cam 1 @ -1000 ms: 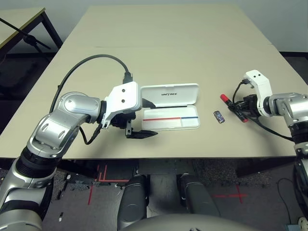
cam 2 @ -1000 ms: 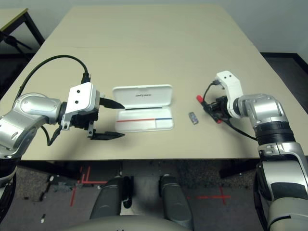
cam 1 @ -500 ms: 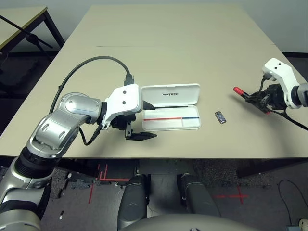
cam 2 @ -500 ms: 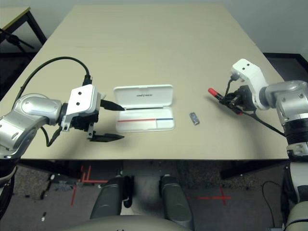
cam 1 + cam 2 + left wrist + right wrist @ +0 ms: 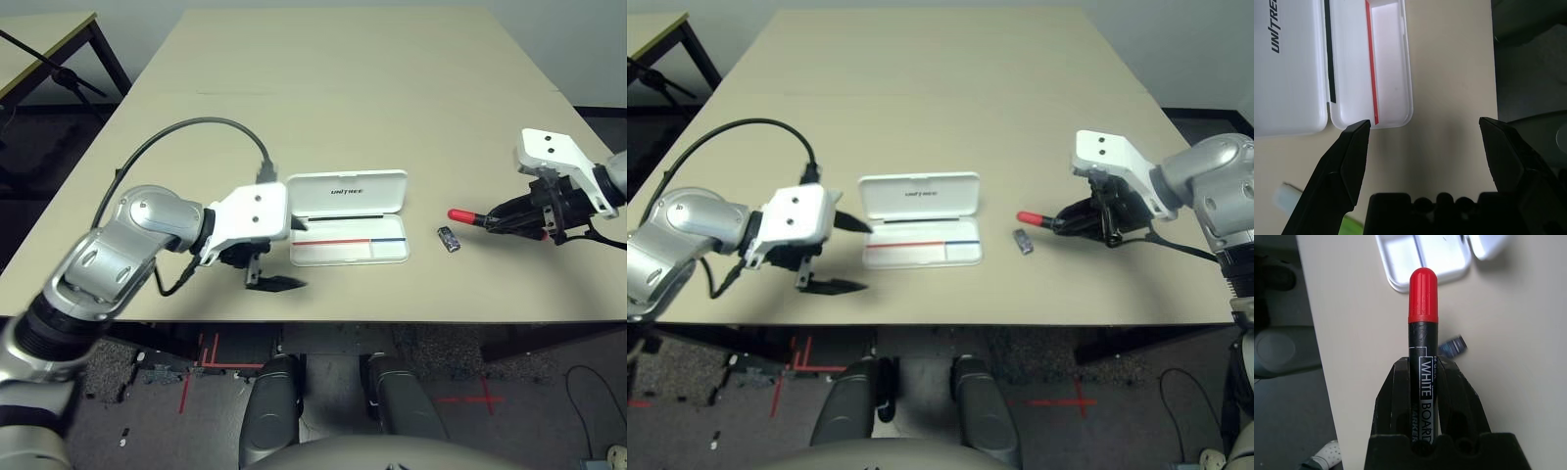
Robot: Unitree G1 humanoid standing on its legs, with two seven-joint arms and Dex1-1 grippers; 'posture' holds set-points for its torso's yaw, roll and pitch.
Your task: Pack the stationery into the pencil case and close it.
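A: Why is the right gripper (image 5: 1422, 382) clamped on the red marker (image 5: 1043, 219), cap aimed left?

B: Likely to carry it to the open pencil case (image 5: 348, 221), mid-table. Left gripper (image 5: 1425, 147) waits at the case's left end, fingers wide apart, empty

A: Obstacles?

B: The small dark eraser (image 5: 448, 238) lies between marker and case; a green highlighter (image 5: 1312, 209) sits near the left gripper

Left gripper (image 5: 279, 257) hangs over the table (image 5: 343, 108) top, fingers spread wide, nothing between them. Open pencil case (image 5: 349, 217) sits just beside it on the inner side, lid flipped back. Right gripper (image 5: 495, 217) clamps the red marker (image 5: 464, 215), cap pointing toward the case. Small dark eraser (image 5: 448, 238) lies just past the cap, between marker and case, apart from both.
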